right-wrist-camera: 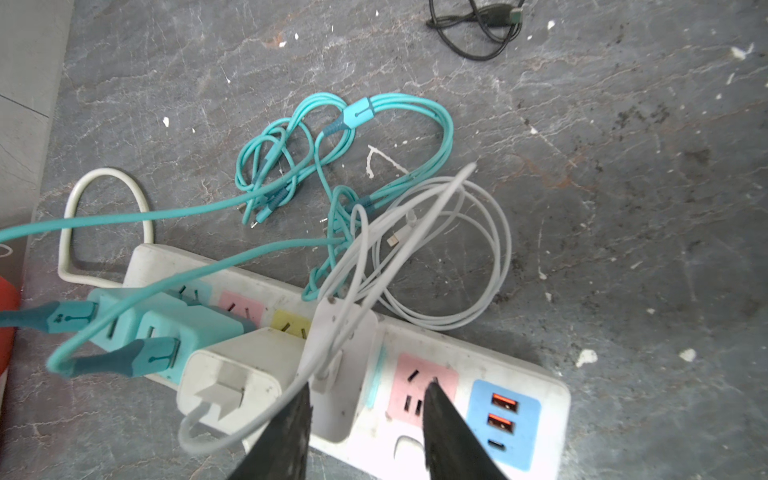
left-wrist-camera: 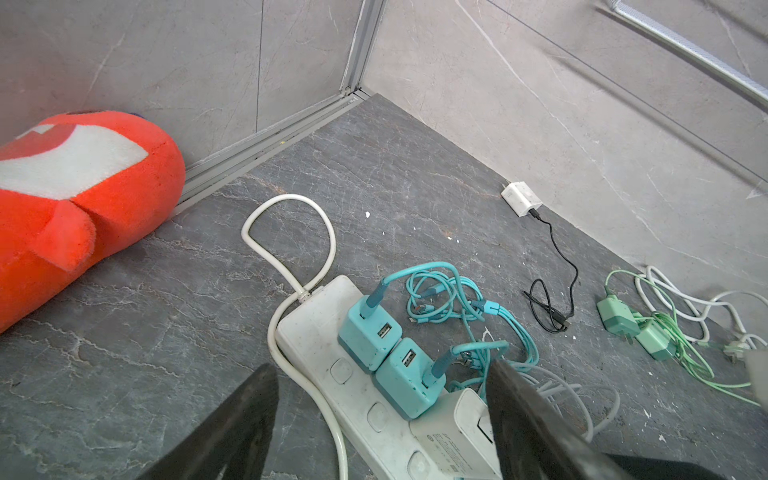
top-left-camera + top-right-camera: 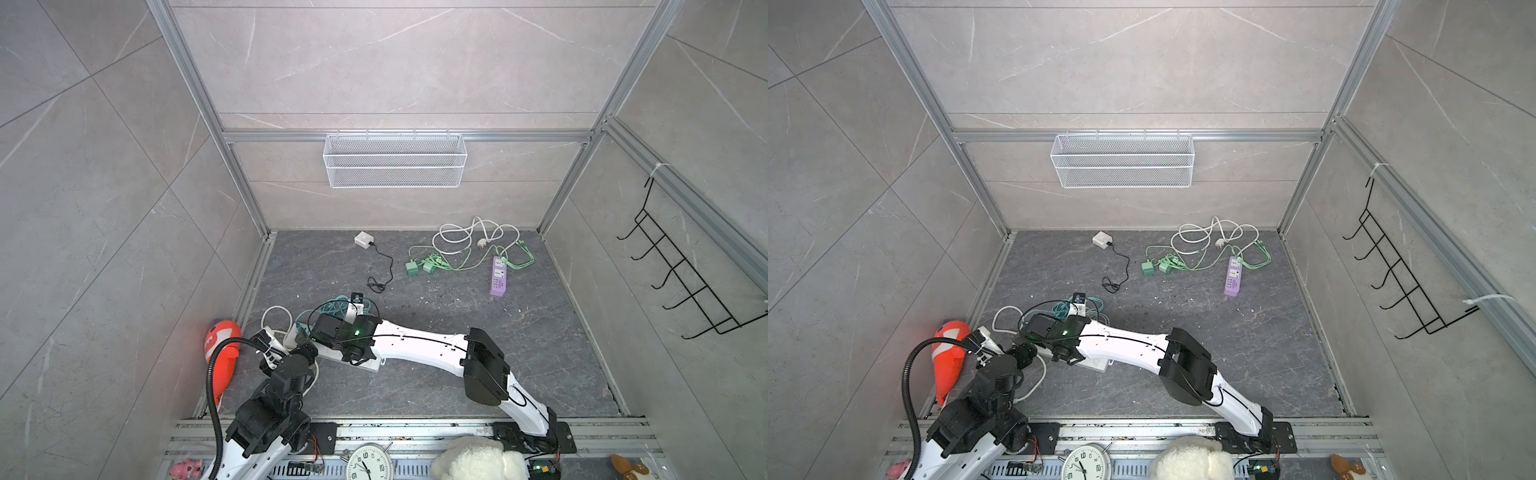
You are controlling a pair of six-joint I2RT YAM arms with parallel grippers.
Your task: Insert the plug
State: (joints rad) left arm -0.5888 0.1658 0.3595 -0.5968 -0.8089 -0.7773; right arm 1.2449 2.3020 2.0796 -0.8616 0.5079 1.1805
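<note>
The white power strip (image 1: 507,372) is lying near the front left corner of the dark worktop (image 3: 457,353). The plug (image 1: 338,374), a white adapter trailing a white cable (image 1: 478,249), is standing upright on the strip between a larger white charger (image 1: 245,374) and a pink socket (image 1: 409,365). The right gripper (image 1: 370,386) is straddling the plug with its jaws partly open: one finger is lying against the plug, the other is standing clear over the pink socket. Whether the pins are fully seated I cannot tell. The left gripper (image 2: 382,365) is hovering over the strip with jaws spread wide, holding nothing. Two teal chargers (image 2: 365,336) are sitting plugged in just beyond its fingers.
</note>
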